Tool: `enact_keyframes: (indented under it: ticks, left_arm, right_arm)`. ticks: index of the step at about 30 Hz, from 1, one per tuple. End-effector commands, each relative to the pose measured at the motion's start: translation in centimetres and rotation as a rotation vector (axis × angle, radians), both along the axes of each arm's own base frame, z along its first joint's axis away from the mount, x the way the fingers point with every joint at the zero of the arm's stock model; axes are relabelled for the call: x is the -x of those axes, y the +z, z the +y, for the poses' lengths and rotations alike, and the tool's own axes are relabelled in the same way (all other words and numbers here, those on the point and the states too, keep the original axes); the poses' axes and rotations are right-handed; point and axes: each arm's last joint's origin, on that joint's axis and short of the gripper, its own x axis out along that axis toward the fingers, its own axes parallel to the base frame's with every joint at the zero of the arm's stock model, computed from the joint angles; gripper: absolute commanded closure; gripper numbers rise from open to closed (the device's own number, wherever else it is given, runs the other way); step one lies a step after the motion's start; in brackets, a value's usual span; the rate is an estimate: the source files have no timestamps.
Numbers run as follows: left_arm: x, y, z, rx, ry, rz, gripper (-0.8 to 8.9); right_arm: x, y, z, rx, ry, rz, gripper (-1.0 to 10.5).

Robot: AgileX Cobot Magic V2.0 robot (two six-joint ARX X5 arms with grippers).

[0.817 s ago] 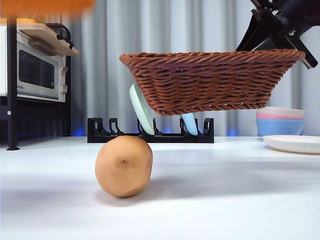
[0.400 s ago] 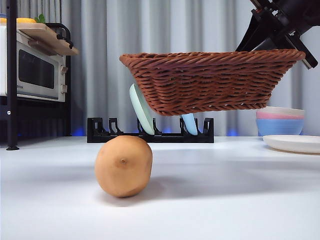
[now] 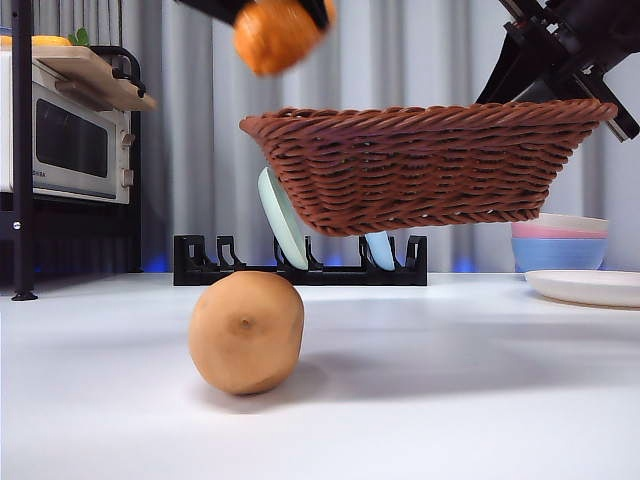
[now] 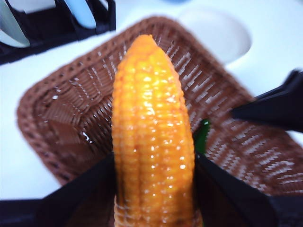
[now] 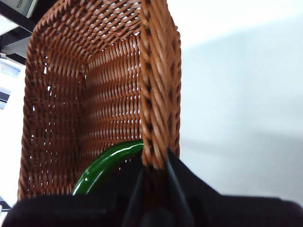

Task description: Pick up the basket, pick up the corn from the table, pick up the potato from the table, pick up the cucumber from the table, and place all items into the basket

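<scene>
My right gripper (image 3: 590,95) is shut on the rim of the reddish-brown wicker basket (image 3: 420,165) and holds it in the air above the white table (image 3: 450,400). The rim (image 5: 158,94) sits pinched between its jaws. A green cucumber (image 5: 106,165) lies inside the basket (image 4: 61,113); a sliver of the cucumber (image 4: 202,135) also shows in the left wrist view. My left gripper (image 3: 275,12) is shut on the orange corn (image 3: 277,35), high over the basket's left end. The corn (image 4: 151,137) points into the basket. The tan potato (image 3: 246,332) rests on the table below.
A black dish rack (image 3: 300,265) with pale plates stands behind the potato. A microwave (image 3: 70,140) on a dark shelf is at the far left. Stacked bowls (image 3: 560,245) and a white plate (image 3: 590,288) sit at the right.
The left gripper with the corn has come into the front view from the top, now over the basket's left end. The basket and potato have hardly moved.
</scene>
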Motion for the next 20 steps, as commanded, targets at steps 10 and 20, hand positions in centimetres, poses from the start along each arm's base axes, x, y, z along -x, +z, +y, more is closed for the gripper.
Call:
enact_keyframes:
  ticks: [10, 20]
  left_arm:
    - [-1.8, -3.3, -2.1, -0.155, -0.044, 0.100, 2.41]
    - [-0.9, -0.7, -2.1, -0.036, -0.121, 0.132, 2.44]
  right_arm:
    - [-0.1, 0.5, 0.1, -0.012, 0.006, -0.025, 9.6]
    - [-0.1, 0.5, 0.1, -0.012, 0.006, -0.025, 9.6]
